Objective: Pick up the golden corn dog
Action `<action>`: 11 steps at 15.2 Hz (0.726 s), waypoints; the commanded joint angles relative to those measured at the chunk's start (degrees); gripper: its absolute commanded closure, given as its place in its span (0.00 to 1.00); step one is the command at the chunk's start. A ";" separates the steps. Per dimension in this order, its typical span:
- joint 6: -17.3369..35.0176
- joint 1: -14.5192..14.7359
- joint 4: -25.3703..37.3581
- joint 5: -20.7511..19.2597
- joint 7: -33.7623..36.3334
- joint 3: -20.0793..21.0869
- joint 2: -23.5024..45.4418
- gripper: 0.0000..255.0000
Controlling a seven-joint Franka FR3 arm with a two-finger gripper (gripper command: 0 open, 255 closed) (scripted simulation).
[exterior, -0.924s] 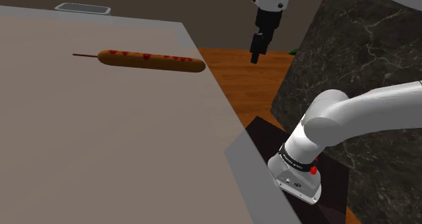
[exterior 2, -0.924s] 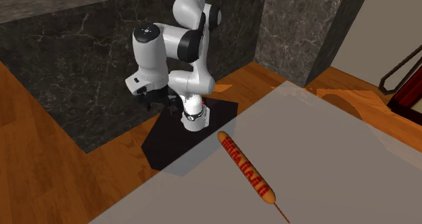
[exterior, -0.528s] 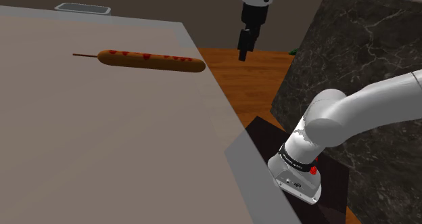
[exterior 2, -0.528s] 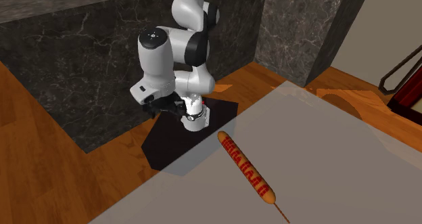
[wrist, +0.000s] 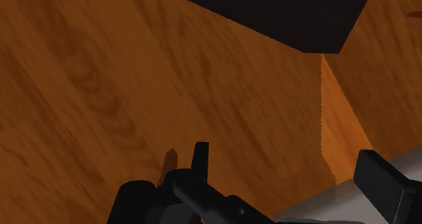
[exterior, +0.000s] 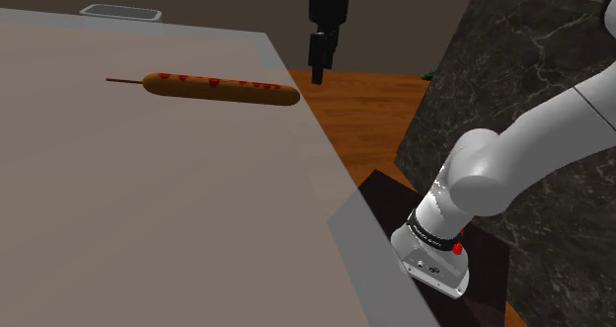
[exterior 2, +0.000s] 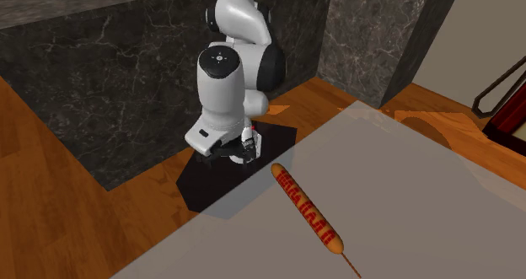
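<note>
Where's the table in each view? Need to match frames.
Shoulder view: table covers the left and middle.
Second exterior view: table takes the lower right.
Wrist view: table is the grey corner between the jaws.
Shared landmark: wood floor bordering the table.

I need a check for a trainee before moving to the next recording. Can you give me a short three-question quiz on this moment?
1. Where does the corn dog lie? A) on a plate B) on the grey table C) on a shelf
2. True or false: the tool is gripping the corn dog.
3. Fill in: in the wrist view, facing the wooden floor, the tool's fingers stand ____.

Key: 1 B; 2 false; 3 open
</note>
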 commanded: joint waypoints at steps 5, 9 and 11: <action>-1.83 2.91 11.76 0.89 -0.37 4.06 10.49 0.00; -3.65 4.89 20.10 0.69 -0.34 6.85 17.44 0.00; -4.81 5.97 24.61 0.33 -0.23 8.28 21.04 0.00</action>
